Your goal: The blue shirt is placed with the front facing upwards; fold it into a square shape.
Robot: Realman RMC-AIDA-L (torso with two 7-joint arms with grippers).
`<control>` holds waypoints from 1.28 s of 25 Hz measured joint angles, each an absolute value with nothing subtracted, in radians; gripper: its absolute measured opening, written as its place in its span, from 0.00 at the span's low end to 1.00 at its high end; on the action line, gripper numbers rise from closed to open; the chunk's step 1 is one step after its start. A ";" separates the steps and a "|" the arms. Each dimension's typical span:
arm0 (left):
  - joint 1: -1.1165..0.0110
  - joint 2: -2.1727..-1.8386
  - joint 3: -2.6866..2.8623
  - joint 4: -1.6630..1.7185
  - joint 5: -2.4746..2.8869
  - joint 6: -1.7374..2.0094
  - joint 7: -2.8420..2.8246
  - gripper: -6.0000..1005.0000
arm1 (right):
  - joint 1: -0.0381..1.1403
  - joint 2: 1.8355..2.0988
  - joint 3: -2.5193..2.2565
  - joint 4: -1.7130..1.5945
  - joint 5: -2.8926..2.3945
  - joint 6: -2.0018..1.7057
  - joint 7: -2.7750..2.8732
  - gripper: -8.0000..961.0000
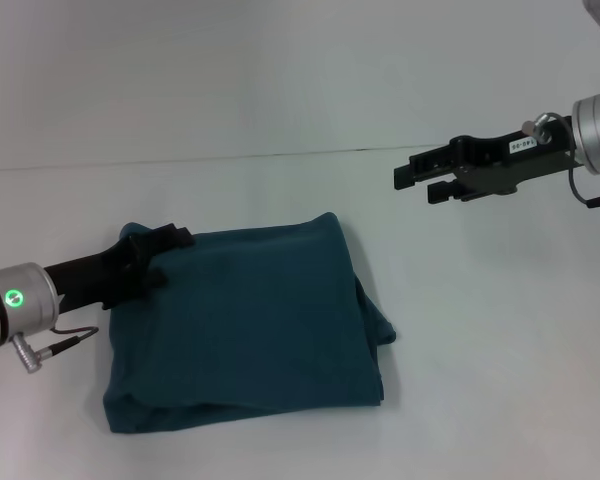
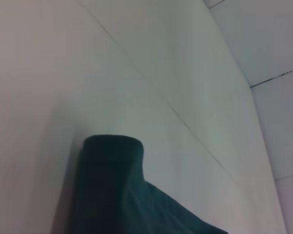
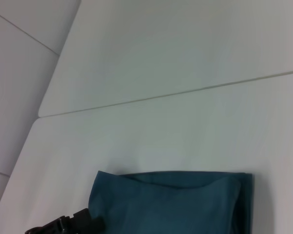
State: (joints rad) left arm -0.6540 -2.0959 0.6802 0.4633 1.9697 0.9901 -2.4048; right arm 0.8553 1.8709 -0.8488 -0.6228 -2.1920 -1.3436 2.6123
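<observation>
Your blue shirt [image 1: 245, 325] lies on the white tabletop [image 1: 480, 380], already folded into a compact, roughly square packet toward the near left of the scene; no sleeves, collar or lettering show. The right edge is not tidy: a lump of cloth bulges out past the packet's side. The far left corner has the left claw [image 1: 165, 245] resting on it, and that claw is wide open, not gripping the cloth. The right claw [image 1: 420, 178] hangs in the air well apart from the shirt, far and to the right, its fingers widely parted and holding nothing. By my reading the folding is nearly done; tucking in that bulge and withdrawing the left arm look like what remains.
</observation>
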 joint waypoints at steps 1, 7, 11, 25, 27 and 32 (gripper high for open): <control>-0.654 -2.096 0.680 0.464 1.970 0.989 -2.405 0.79 | 0.854 1.871 -0.847 -0.623 -2.192 -1.344 2.612 0.74; -0.647 -2.083 0.678 0.493 1.970 1.023 -2.411 0.79 | 0.853 1.869 -0.849 -0.623 -2.192 -1.344 2.612 0.74; -0.623 -2.064 0.640 0.512 1.965 1.157 -2.417 0.79 | 0.848 1.868 -0.851 -0.623 -2.192 -1.347 2.610 0.74; -0.504 -2.097 0.619 0.502 1.985 1.319 -2.428 0.79 | 0.832 1.867 -0.851 -0.623 -2.192 -1.353 2.598 0.74; -0.497 -2.100 0.619 0.499 1.996 1.299 -2.427 0.79 | 0.830 1.867 -0.851 -0.623 -2.192 -1.354 2.597 0.74; -0.487 -2.103 0.580 0.517 1.996 1.363 -2.421 0.79 | 0.828 1.867 -0.848 -0.623 -2.192 -1.354 2.597 0.74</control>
